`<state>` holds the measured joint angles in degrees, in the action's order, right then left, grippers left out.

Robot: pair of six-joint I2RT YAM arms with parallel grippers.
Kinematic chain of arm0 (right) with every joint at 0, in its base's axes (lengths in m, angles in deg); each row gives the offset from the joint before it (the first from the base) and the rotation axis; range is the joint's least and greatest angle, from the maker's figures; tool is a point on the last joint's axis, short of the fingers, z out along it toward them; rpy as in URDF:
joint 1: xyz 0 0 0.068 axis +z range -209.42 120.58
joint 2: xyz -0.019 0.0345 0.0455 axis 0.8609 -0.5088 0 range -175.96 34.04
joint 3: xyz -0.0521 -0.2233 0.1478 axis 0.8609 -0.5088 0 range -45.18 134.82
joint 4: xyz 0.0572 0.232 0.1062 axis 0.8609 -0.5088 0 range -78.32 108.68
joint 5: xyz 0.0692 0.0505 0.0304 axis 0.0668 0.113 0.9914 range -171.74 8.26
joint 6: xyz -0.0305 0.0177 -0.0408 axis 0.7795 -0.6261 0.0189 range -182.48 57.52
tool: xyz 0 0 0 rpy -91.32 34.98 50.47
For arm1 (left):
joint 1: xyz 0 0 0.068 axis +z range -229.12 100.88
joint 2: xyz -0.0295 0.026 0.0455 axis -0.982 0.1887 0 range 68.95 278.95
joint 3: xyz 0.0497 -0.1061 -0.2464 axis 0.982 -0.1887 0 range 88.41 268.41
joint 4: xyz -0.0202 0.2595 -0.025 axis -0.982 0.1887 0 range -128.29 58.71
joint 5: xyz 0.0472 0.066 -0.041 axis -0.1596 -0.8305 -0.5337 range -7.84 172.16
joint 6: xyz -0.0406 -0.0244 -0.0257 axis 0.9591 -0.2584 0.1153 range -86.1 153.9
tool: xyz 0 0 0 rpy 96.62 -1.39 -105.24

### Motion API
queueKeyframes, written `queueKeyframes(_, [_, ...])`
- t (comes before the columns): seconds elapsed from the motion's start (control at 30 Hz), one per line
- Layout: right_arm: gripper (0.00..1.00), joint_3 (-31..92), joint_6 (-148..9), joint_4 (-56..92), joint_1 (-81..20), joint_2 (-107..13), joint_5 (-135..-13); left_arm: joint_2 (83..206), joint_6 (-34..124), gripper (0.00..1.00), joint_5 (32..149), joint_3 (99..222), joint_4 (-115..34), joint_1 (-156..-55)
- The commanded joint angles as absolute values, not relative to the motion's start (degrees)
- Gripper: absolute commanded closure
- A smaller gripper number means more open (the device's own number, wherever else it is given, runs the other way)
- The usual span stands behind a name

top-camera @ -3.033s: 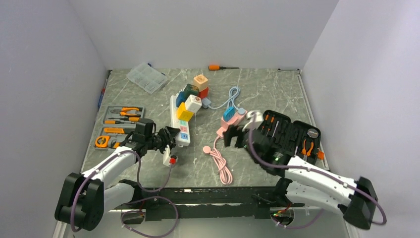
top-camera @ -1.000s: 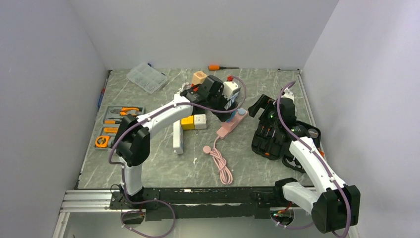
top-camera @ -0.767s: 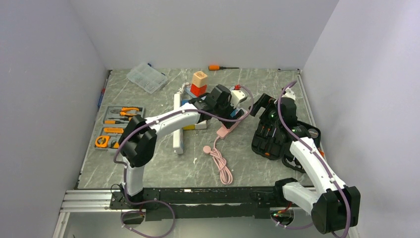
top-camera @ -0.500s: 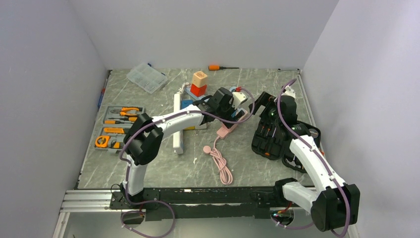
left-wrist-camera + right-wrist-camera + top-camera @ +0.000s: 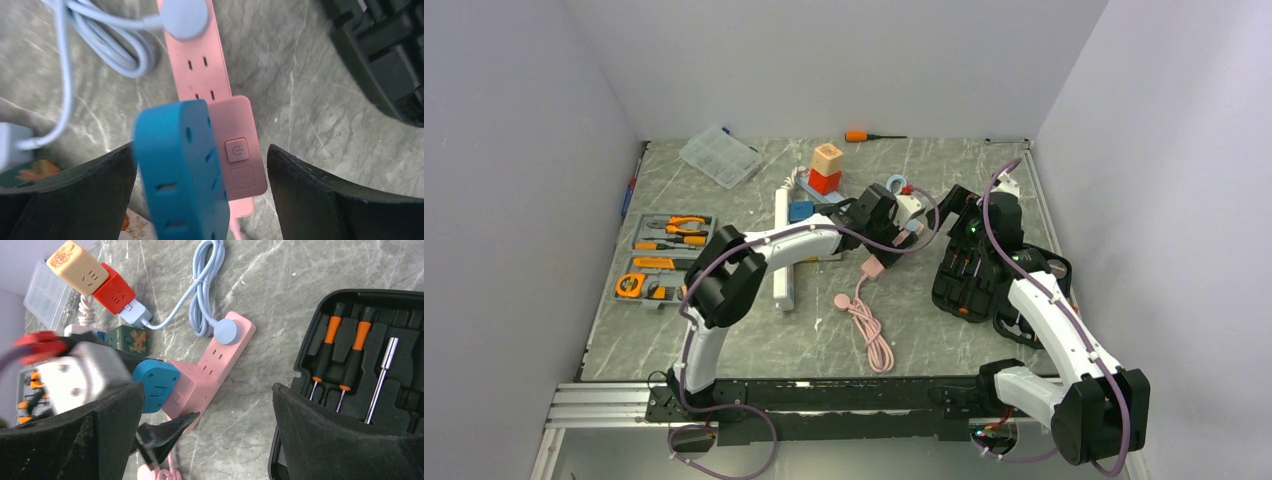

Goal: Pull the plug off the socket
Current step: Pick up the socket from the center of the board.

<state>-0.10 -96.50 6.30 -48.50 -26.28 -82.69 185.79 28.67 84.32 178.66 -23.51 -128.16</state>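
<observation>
The blue plug (image 5: 180, 170) sits low and left of centre in the left wrist view, on the switch end of the pink power strip (image 5: 220, 100). The strip lies flat on the bench (image 5: 310, 115), near the middle of the top view. The plug appears fully seated, so the pull is judged not yet made.

The left jaws are spread wide and straddle the plug. One finger is at the plug's left face, and contact cannot be confirmed. The other stands well apart, beyond the strip's right edge.

A round light-blue plug (image 5: 185, 17) occupies the strip's far end, at the top of the frame.

The right jaws are also spread and hold nothing. In the top view they hover right of the strip, by the tool case (image 5: 360, 365).

Recommended procedure:
1. Centre the left jaws on the plug.
2. Close them on two opposite flat faces.
3. Draw the plug straight off the strip face without twisting.
4. Expect the light strip to lift; pressing it down with the right jaws between the two plugs would likely prevent this.
</observation>
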Motion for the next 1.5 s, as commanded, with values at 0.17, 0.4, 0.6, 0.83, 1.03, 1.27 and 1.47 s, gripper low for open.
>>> queueKeyframes(0.17, [0.0, 1.66, -96.01, 9.36, -48.69, -25.32, -80.7, 187.55, 33.48, 0.01, 84.28, 176.48, -24.52, -128.35])
queueKeyframes(0.4, [0.01, -0.2, -96.21, 10.21, -48.7, -24.96, -79.79, 187.09, 37.74, 0.12, 85.35, 175.33, -29.11, -128.19])
queueKeyframes(0.6, [0.06, -1.15, -96.66, 9.78, -48.69, -24.3, -79.7, 187.38, 38.09, 0.5, 86.0, 174.78, -29.1, -128.08])
queueKeyframes(0.83, [0.04, -3.43, -98.28, 9.76, -48.72, -23.03, -79.47, 182.19, 34.89, 0.89, 86.64, 177.48, -24.73, -125.42])
queueKeyframes(1.03, [0.02, -6.75, -103.1, 12.86, -48.7, -23.07, -76.34, 175.75, 36.31, 0.95, 93.83, 184.74, -17.89, -121.56])
queueKeyframes(1.27, [0.03, -11.09, -111.84, 24.06, -48.69, -25.13, -70.9, 170.37, 43.93, 0.97, 103.06, 182.96, -18.14, -118.92])
queueKeyframes(1.47, [0.05, -12.62, -119.18, 34.67, -47.26, -29.15, -68.28, 168.54, 48.45, 0.98, 107.62, 180.32, -20.57, -117.41])
